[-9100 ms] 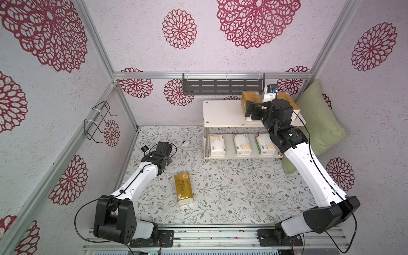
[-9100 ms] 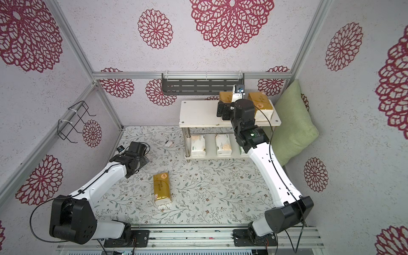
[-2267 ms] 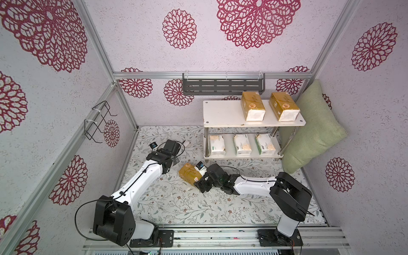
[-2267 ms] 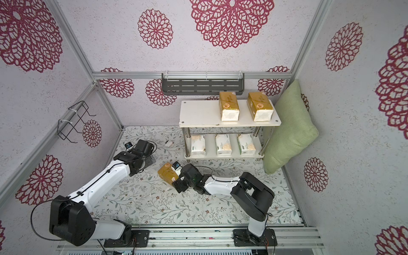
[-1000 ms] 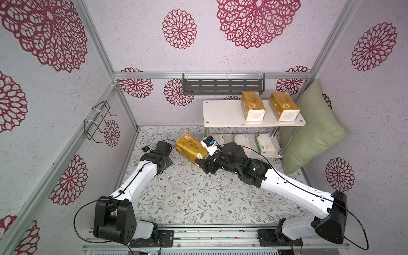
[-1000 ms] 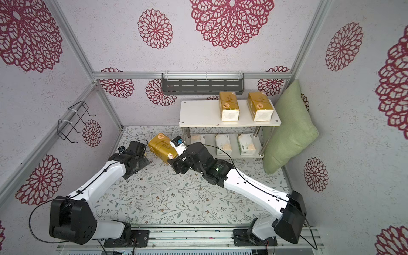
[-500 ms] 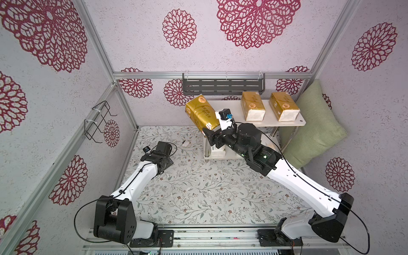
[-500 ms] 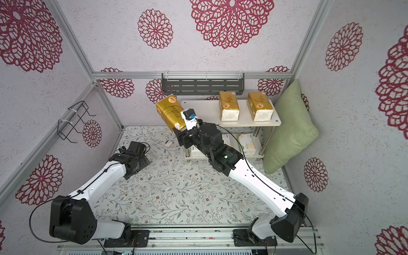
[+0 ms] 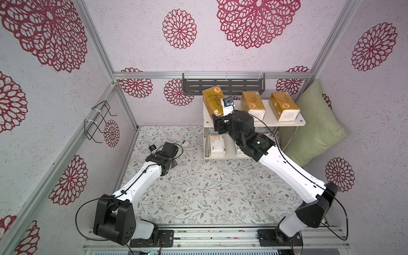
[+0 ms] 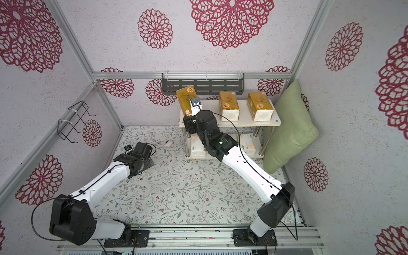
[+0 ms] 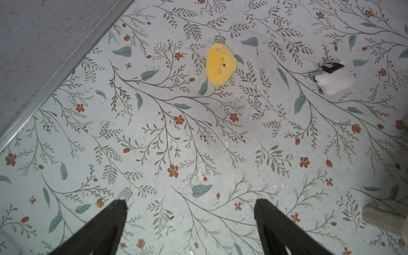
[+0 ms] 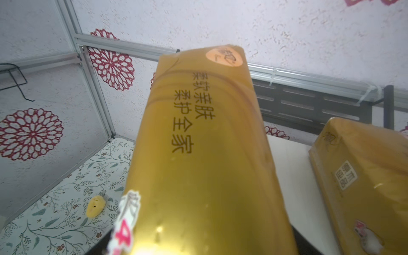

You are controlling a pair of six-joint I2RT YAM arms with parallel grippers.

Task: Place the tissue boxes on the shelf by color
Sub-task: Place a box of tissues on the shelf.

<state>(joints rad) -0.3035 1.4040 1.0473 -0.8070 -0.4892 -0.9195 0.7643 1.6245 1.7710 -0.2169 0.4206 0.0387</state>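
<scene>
Since half a second ago the right arm has swung the held gold pack (image 9: 213, 99) from beside the shelf (image 9: 287, 123) to over the left end of its top board. Far to the left, the left gripper (image 11: 189, 205) hovers low over the floral surface (image 9: 198, 187), its fingers spread wide with nothing between them. The right gripper (image 9: 218, 117) is clamped on the near end of the held gold pack, which tilts up and away from it. Whether the pack's underside touches the board I cannot tell. To this gripper's right, two more gold packs lie flat on the same board, the nearer gold pack (image 9: 252, 106) close by and the farther gold pack (image 9: 284, 108) beyond it. Below the gripper, a white pack (image 9: 217, 144) sits on the lower board; the arm hides most of that tier. This looks like the last placement, gold above and white beneath. The next move likely calls for levelling the pack, lowering it into the free space left of its neighbour, then letting go.
</scene>
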